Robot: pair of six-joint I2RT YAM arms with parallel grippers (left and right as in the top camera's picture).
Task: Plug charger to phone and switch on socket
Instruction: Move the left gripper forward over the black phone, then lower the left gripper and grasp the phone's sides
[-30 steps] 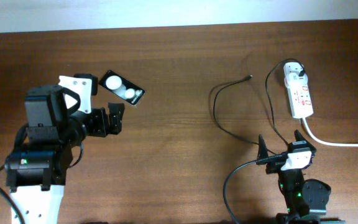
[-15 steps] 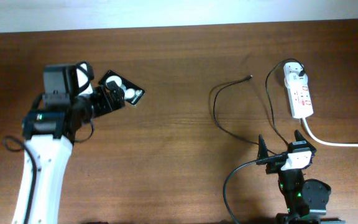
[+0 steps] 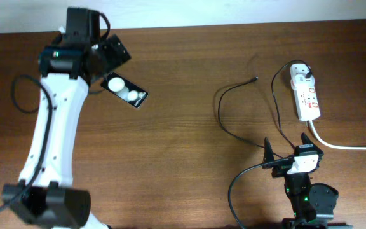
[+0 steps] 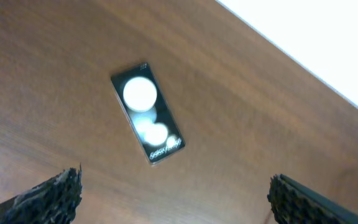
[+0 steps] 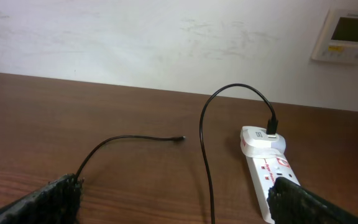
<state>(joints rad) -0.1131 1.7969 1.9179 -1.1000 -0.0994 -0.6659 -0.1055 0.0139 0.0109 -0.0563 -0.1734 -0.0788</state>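
Note:
The black phone (image 3: 124, 90) lies flat on the table at the far left, and it also shows in the left wrist view (image 4: 146, 120). My left gripper (image 3: 114, 52) is open and empty, raised just beyond the phone's far end. The charger (image 3: 219, 108) is a thin black cable whose free tip (image 3: 254, 79) lies on the table. Its plug sits in the far end of the white socket (image 3: 307, 95). My right gripper (image 3: 286, 147) is open and empty at the front right, short of the cable (image 5: 204, 143) and the socket (image 5: 272, 177).
The socket's thick white cord (image 3: 342, 146) runs off to the right edge. A white wall with a small wall panel (image 5: 347, 34) stands behind the table. The brown table (image 3: 183, 159) reaches across the whole view.
My left arm has swung from the front left up to the far edge, going from beside the phone to above and beyond it. The right arm, cable and phone have not moved.

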